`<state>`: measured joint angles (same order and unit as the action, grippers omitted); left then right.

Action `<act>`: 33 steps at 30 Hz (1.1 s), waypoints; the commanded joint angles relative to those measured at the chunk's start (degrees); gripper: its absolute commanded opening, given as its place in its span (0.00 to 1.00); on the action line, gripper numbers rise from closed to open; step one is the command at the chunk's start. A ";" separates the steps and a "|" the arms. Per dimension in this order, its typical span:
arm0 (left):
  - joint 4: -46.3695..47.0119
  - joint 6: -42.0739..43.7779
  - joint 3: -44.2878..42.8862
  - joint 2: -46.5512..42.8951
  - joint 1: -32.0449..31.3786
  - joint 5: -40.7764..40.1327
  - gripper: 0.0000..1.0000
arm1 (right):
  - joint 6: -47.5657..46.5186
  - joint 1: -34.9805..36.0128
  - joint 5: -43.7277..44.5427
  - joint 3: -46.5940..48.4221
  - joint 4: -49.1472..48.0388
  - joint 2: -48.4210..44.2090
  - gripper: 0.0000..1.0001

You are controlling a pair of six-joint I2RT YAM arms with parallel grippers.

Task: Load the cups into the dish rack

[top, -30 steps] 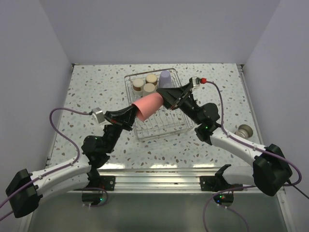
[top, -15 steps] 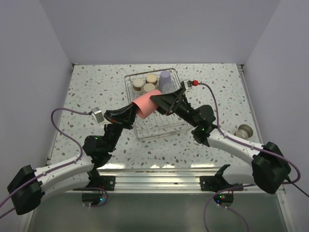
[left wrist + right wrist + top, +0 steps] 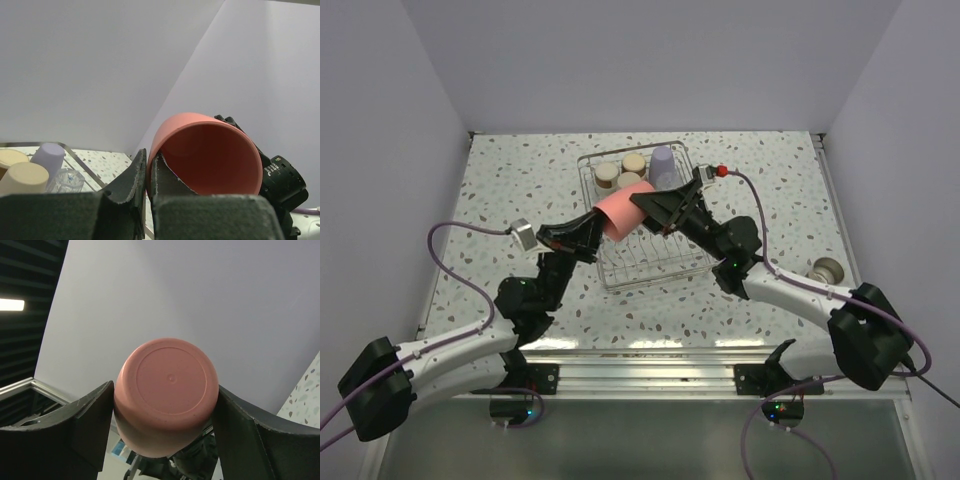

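Left fingers [image 3: 134, 176]: pinched shut on the rim of the pink cup [image 3: 210, 160].
Right fingers [image 3: 87, 415]: just closed in on its base, seemingly gripping.
Place: sideways in the air, over the rack [image 3: 665, 262], left part.
Meaning: handover under way, loading comes next.

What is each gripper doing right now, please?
Left gripper: closed, pinching the salmon-pink cup by its rim.
Right gripper: closed around the same cup's base, both fingers against it.
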<state>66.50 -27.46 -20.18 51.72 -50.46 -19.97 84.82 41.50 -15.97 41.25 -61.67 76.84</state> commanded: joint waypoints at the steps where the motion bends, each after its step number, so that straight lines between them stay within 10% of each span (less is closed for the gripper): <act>1: -4.43 -0.75 -2.49 1.01 -0.17 1.25 0.00 | 1.84 0.69 -0.91 0.76 -7.32 1.91 0.13; 6: -26.53 0.39 -9.07 -0.48 -0.17 -2.35 0.71 | -2.80 -1.50 -0.91 0.14 1.08 -0.97 0.00; 9: -38.06 0.31 -11.28 -2.50 -0.17 -6.48 0.94 | -12.28 -2.38 2.77 0.49 16.63 -6.93 0.00; 18: -75.41 -4.09 -18.22 -11.29 -0.17 -20.19 1.00 | -39.36 -2.21 23.94 7.25 52.93 -15.84 0.00; 33: -95.50 -5.94 -22.62 -22.10 -0.17 -22.48 1.00 | -49.13 -1.68 42.06 4.98 66.24 -10.66 0.00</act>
<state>-24.16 -32.21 -40.95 30.94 -50.65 -40.84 37.41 39.46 20.43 46.52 3.46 65.71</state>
